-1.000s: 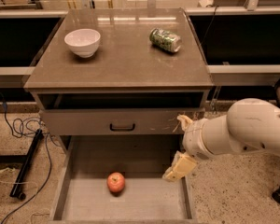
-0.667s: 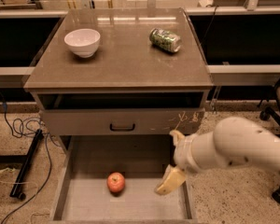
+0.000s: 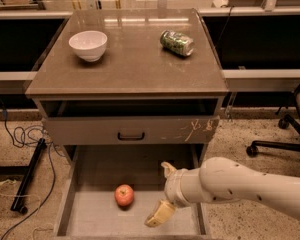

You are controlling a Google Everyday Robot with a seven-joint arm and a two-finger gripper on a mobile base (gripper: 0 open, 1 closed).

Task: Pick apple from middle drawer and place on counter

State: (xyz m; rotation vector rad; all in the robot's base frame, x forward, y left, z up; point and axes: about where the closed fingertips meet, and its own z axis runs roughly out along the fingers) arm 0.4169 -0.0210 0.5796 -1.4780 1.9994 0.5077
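Camera view: middle drawer (image 3: pixel 66 204) pulled out, low in scene. Apple (image 3: pixel 124 195) lies on drawer floor, near left of centre. Gripper (image 3: pixel 158 194) hangs over drawer just right of apple, not touching it; fingers (image 3: pixel 160 213) spread apart, nothing between. Counter (image 3: pixel 135 66) above carries white bowl (image 3: pixel 88 44) far left, green can (image 3: pixel 177 42) lying far right.

No words or numbers are showing that anyone can read. The green can (image 3: pixel 177 42) lying on the counter (image 3: pixel 135 69) is wearing a printed label, but its letters are too small to tell (the pale marks on the drawer front (image 3: pixel 131 130) are just scratches). The gripper (image 3: pixel 164 191) is hanging over the middle drawer (image 3: pixel 95 216), beside the apple (image 3: pixel 124 195), fingers (image 3: pixel 160 215) spread, showing no writing.
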